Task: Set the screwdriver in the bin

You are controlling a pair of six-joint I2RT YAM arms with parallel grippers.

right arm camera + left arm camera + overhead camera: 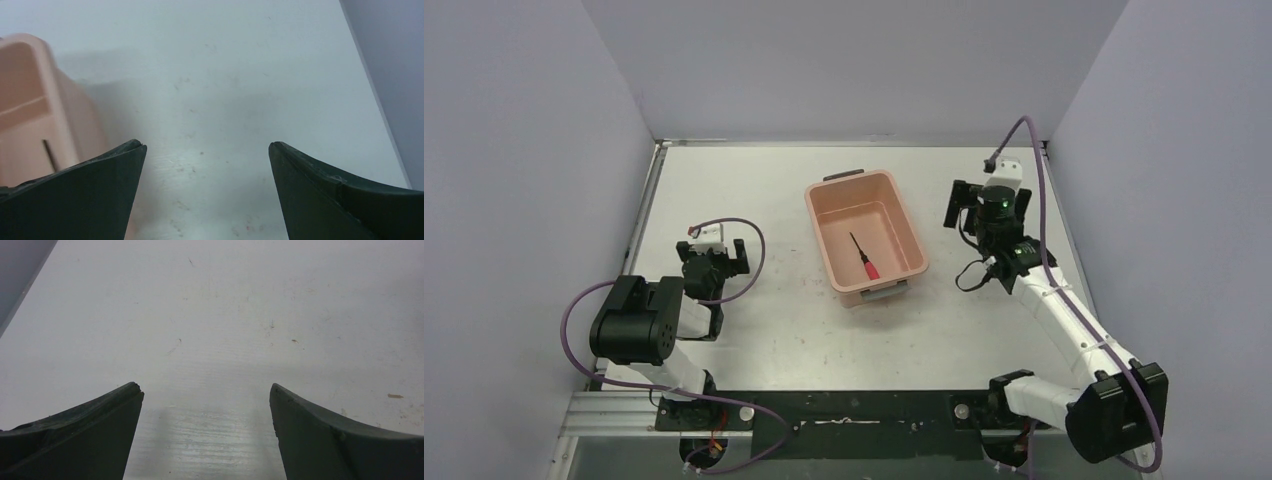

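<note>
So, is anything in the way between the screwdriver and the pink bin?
Nothing visible. The screwdriver already lies inside the bin, on its floor. The right gripper stands open beside the bin, holding nothing.

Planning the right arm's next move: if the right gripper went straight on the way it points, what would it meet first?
Most likely the bare table: the open right gripper frames only tabletop. The bin lies left of that line. Depth is unclear.
</note>
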